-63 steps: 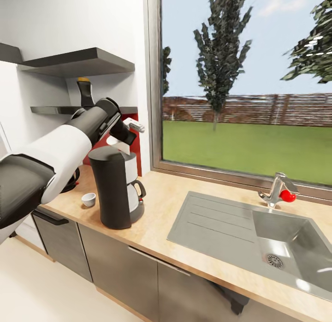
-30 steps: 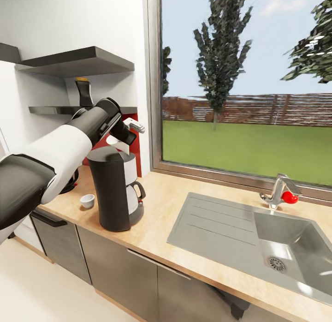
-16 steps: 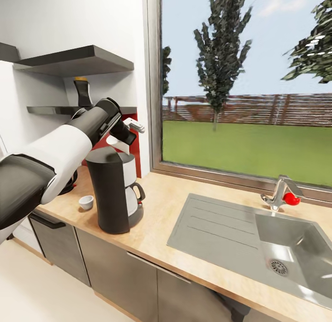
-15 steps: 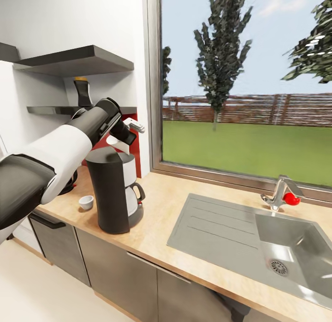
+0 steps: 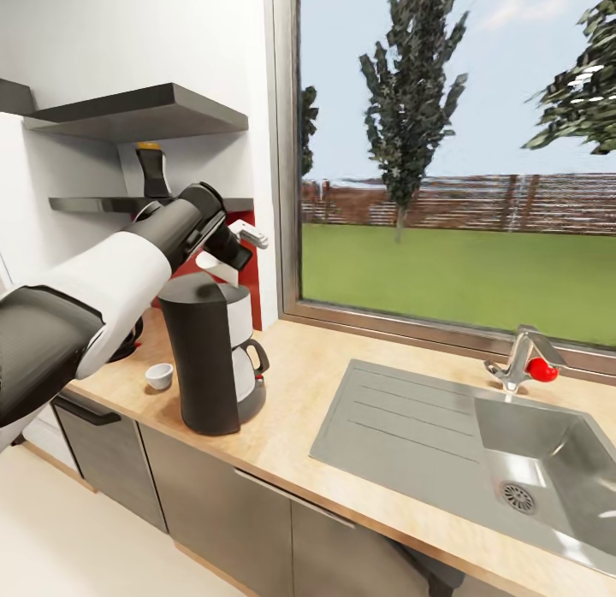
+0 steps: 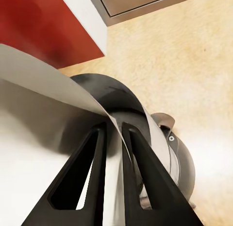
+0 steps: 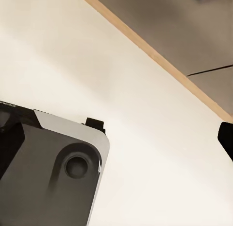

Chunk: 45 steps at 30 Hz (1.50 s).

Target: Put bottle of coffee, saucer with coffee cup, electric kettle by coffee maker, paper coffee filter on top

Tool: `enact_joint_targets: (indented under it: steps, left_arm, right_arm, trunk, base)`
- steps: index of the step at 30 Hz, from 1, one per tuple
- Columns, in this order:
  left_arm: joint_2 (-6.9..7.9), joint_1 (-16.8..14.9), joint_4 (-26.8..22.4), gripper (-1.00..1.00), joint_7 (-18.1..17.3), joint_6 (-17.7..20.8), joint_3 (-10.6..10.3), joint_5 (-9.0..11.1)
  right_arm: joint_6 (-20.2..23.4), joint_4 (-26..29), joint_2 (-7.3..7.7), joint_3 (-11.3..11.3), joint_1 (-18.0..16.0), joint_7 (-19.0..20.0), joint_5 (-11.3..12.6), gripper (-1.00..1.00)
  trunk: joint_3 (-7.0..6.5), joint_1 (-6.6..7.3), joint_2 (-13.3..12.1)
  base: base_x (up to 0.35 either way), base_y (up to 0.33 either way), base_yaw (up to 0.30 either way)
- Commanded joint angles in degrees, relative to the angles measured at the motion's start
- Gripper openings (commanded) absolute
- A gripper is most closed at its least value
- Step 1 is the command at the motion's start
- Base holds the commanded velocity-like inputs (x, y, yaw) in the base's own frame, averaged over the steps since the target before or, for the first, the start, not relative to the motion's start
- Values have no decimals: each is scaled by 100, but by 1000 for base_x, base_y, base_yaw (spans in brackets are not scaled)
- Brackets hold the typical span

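A: Black coffee maker [image 5: 211,353] is standing on the wooden countertop [image 5: 325,383], near the red wall panel [image 5: 248,276]. Left arm is reaching over it.

B: Left gripper [image 6: 112,138]?

A: Its two dark fingers [image 6: 94,153] are pinching a thin white paper coffee filter [image 6: 43,138] between them, jaws nearly together on the sheet. In the head view the filter [image 5: 214,263] is hanging just above the top of the coffee maker; whether it is touching the lid, I cannot tell.

B: Other task items?

A: Coffee cup [image 5: 159,375] is sitting on the countertop just beside the coffee maker, on the side away from the sink [image 5: 479,443]. Bottle of coffee [image 5: 154,171] is standing upright on the lower shelf [image 5: 111,204]. A dark rounded object is showing partly behind the arm; identity unclear.

B: Right gripper?

A: Cannot tell. The right wrist view is showing pale floor [image 7: 121,90], a wooden edge and part of a grey-black body [image 7: 48,172].
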State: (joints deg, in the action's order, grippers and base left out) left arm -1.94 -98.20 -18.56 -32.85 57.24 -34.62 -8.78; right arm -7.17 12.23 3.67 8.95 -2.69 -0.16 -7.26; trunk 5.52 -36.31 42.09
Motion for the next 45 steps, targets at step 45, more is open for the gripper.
enact_joint_targets:
  steps: [45]
  left_arm:
    - [0, -6, 11, -100, -64, 16, -458, -70]
  right_arm:
    - [-13, -1, 2, 2, -4, -2, -55, 100]
  trunk:
    - [10, -1, 8]
  base:
    - [0, 0, 0]
